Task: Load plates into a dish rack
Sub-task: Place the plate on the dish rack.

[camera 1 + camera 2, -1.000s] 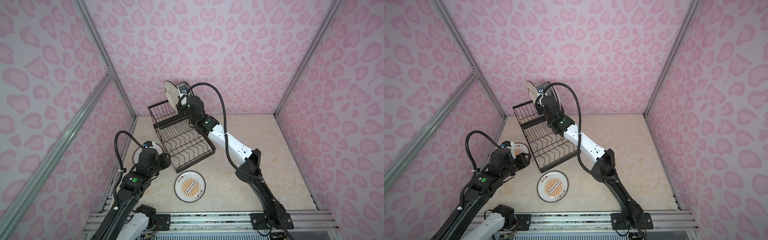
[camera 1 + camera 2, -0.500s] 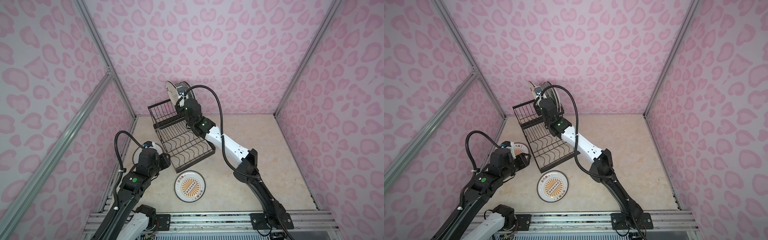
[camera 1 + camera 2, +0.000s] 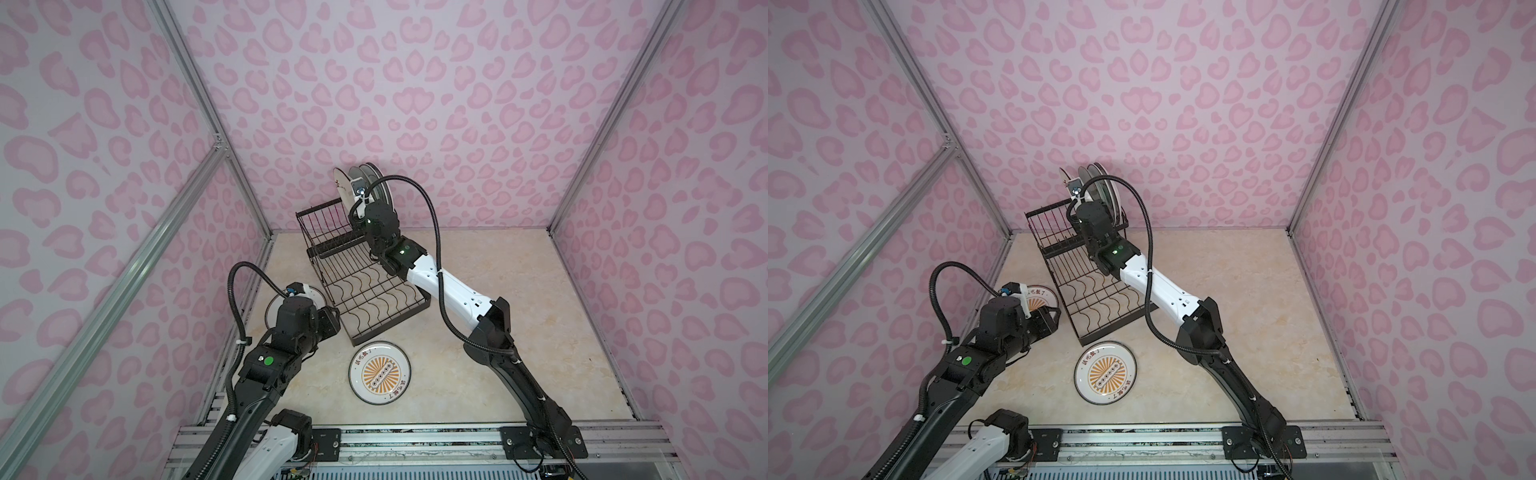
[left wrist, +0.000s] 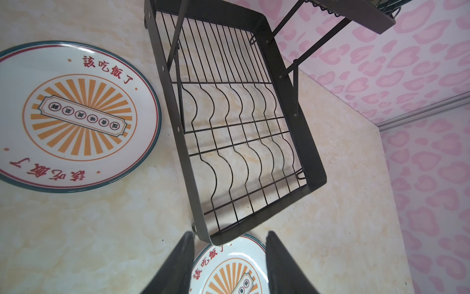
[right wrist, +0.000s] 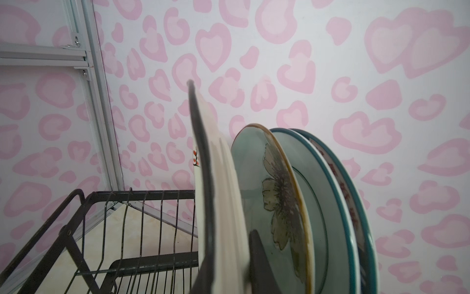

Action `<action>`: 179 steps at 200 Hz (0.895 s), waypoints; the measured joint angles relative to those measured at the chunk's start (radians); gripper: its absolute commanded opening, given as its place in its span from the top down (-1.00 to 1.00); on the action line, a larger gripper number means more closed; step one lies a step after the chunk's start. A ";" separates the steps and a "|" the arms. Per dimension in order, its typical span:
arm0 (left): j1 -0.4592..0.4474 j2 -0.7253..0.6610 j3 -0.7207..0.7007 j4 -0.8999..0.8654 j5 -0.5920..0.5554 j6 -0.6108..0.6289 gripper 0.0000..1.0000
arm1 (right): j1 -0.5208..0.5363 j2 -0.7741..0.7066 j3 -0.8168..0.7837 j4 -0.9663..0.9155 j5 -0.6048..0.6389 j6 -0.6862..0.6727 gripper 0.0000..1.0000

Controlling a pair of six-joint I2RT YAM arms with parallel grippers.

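Note:
My right gripper (image 5: pixel 223 178) is shut on the cream floral-sprig plate (image 5: pixel 223 203), held on edge over the raised tier of the black dish rack (image 3: pixel 415 305). Close beside it stand the pale blue-green flower plate (image 5: pixel 277 193) and two teal-rimmed plates (image 5: pixel 328 193); in both top views they show as a row (image 3: pixel 374 183). The cream plate's lower edge is hidden. My left gripper (image 4: pixel 230 234) hangs open above a sunburst plate (image 4: pixel 229 269) at the rack's near left corner. A second sunburst plate (image 3: pixel 379 372) lies flat in front of the rack.
The rack's lower tray (image 4: pixel 302 122) with wavy dividers holds nothing. Pink patterned walls close in on the left, back and right, and the rack stands near the back left corner. A metal rail (image 3: pixel 415 440) runs along the front edge.
My right arm has turned the cream plate more edge-on and brought it closer to the standing plates. The left arm has not moved.

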 measured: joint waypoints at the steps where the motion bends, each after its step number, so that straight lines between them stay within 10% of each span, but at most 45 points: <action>1: 0.000 0.000 0.000 0.000 0.000 0.000 0.03 | 0.000 0.000 0.000 0.000 0.000 0.000 1.00; 179: 0.001 -0.006 0.000 -0.008 -0.003 0.008 0.03 | 0.010 0.043 0.000 0.037 0.064 -0.004 1.00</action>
